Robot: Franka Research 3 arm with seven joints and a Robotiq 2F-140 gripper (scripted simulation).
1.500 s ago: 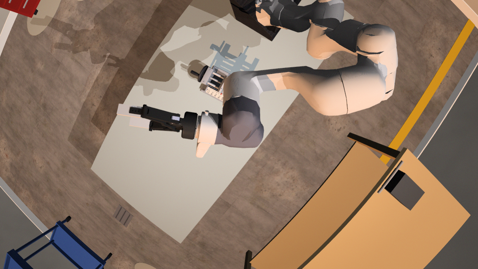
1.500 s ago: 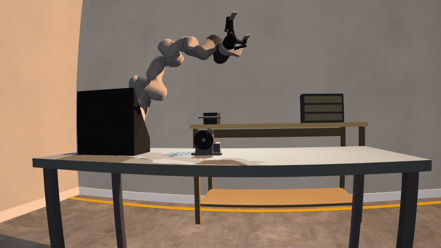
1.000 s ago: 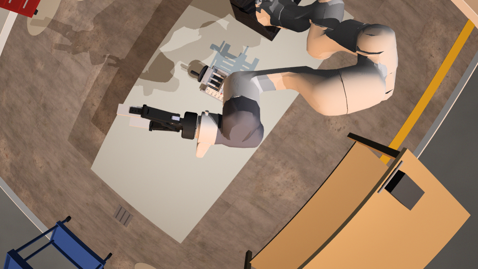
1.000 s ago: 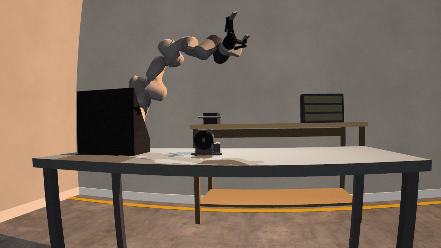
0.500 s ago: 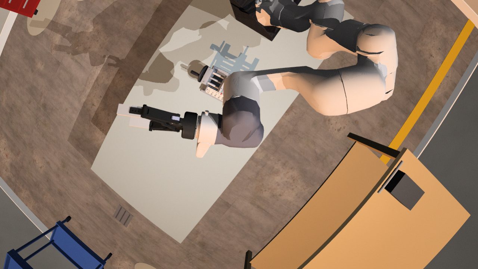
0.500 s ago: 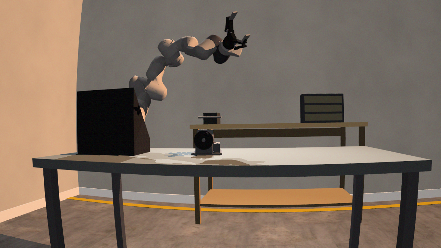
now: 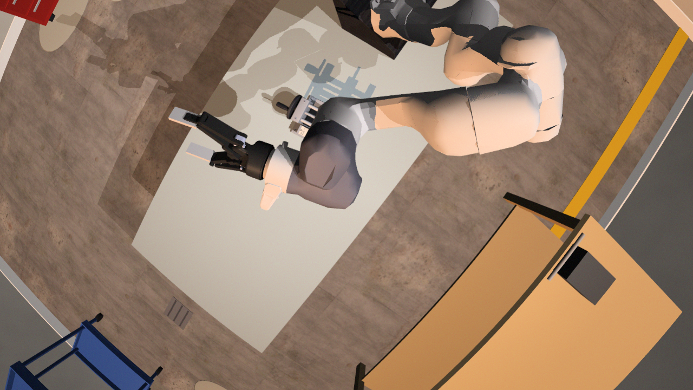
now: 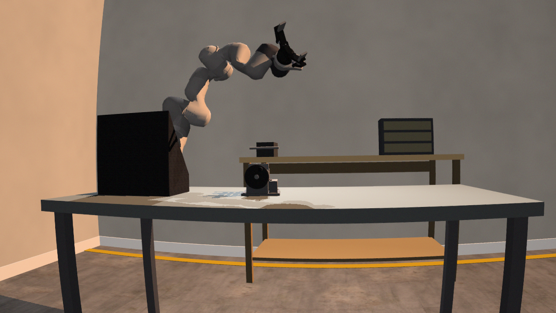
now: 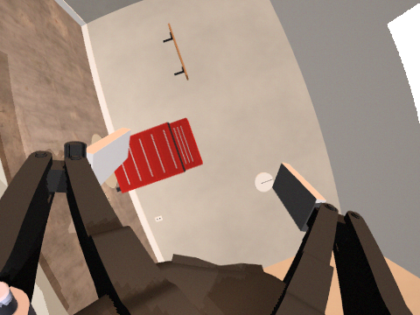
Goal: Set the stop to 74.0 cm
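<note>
The black handwheel with its crank knob is on the near end of a small grey stop device standing on the white table. A bit of its white scale shows beside the arm in the top view. The arm hides the rest of the scale and the stop, so the setting cannot be read. My gripper is wide open and empty, high above the table, pointing sideways toward a wall. It is well apart from the handwheel, which is out of the wrist view.
A black box stands on the table near the arm's base. A wooden workbench stands behind the table, bearing a drawer unit. A red tool cabinet and a blue cart are farther off.
</note>
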